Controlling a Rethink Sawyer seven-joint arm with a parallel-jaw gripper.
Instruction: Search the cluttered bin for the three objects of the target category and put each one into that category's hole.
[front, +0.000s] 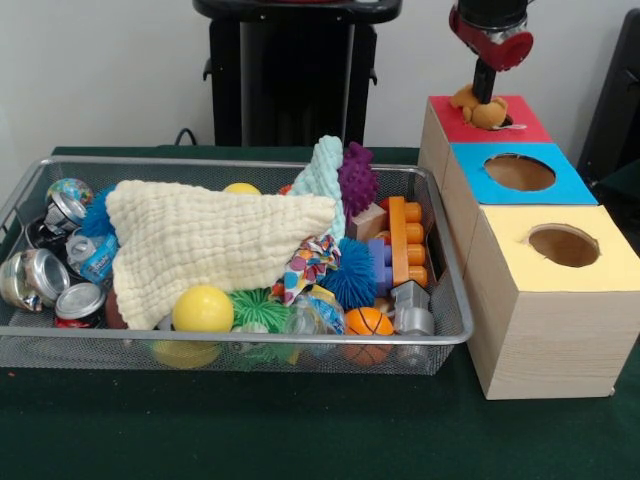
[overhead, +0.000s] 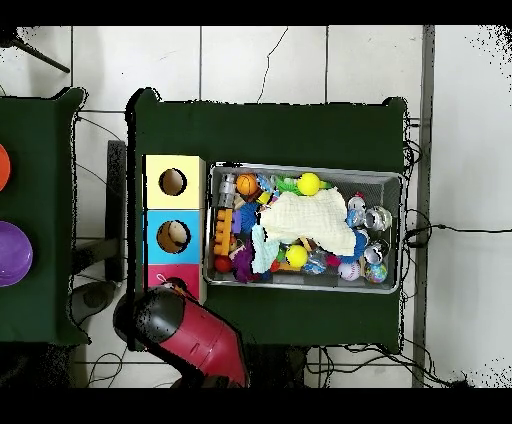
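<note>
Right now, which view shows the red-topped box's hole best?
The front view: the gripper hangs over the red-topped box, a tan plush toy covering most of the hole. Overhead, the arm hides nearly all of it.

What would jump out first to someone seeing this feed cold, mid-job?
Probably the gripper at the far end of the box row, down over the red-topped box with a tan plush toy at the hole. Next, the bin left of the boxes, heaped with toys, a big pale yellow cloth draped across the middle and crushed cans at its left end.
</note>
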